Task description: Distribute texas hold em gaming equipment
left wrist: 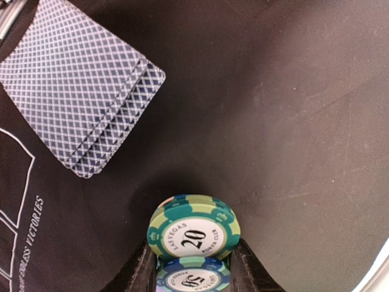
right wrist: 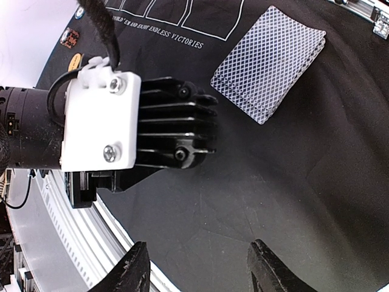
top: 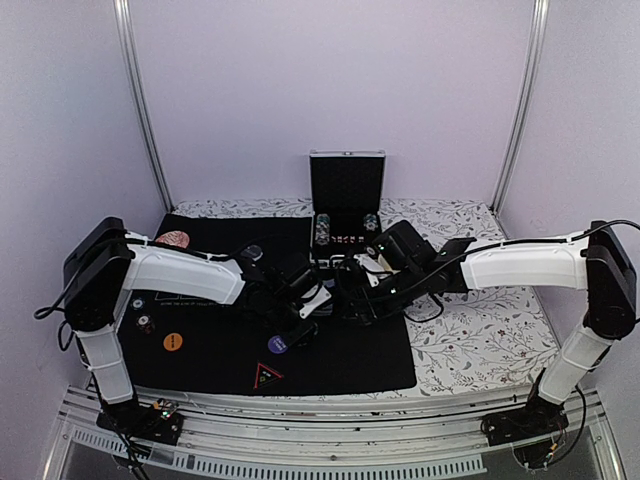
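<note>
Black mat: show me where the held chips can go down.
Free: the near-right corner of the mat, right of the purple button; also bare mat beside the cards, ahead of the chips in the left pincer. Crowded: centre, where both arms meet before the case.

Ahead and right of the left gripper (left wrist: 194,271), bare mat (left wrist: 292,121) lies free; fanned cards (left wrist: 79,85) lie ahead-left. Just ahead-left of the right gripper (right wrist: 197,271), the left arm's housing (right wrist: 164,131) blocks passage.

L gripper (left wrist: 193,254): I see fingers (left wrist: 138,274) clamped on both sides of poker chips (left wrist: 194,234).
Chip faces: green/cream "20", blue-green "50" below it at btm edge.
Cards (left wrist: 76,85): face-down, slightly fanned pile, upper left, well apart from chips.
Mat (left wrist: 292,121): black, white print at left.
</note>
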Robot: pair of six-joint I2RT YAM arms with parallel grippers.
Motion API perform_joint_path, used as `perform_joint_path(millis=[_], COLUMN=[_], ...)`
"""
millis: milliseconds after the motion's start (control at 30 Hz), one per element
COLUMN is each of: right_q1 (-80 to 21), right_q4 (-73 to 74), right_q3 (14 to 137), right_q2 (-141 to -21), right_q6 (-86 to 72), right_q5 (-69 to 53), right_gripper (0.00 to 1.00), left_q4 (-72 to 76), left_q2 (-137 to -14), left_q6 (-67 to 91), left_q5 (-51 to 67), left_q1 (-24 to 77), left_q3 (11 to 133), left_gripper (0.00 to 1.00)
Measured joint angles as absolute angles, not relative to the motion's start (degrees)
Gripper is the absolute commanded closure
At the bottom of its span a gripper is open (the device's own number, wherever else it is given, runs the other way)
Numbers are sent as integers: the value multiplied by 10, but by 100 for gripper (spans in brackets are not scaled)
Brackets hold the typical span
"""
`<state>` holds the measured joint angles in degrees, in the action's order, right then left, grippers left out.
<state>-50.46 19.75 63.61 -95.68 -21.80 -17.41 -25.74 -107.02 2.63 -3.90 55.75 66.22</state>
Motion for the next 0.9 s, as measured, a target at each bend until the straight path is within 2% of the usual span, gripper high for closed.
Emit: perform_joint_path(millis=[267, 667, 900], right_q1=[-504, -502, -501], right_q4=[197, 197, 197], right_q3=[633, 633, 633], right_q2=[-955, -945, -902], right_q6=[-218, -218, -218], right_q5=[-172, -169, -160], right_gripper=[44, 44, 44], left_q4=[-264, -273, -278], left_q2=[-1072, -1062, -986], left_q6=[26, 26, 33], left_q5=[-39, -32, -25], left_q1=[556, 556, 550], left_q3=[663, 663, 656], left_gripper=[43, 41, 40])
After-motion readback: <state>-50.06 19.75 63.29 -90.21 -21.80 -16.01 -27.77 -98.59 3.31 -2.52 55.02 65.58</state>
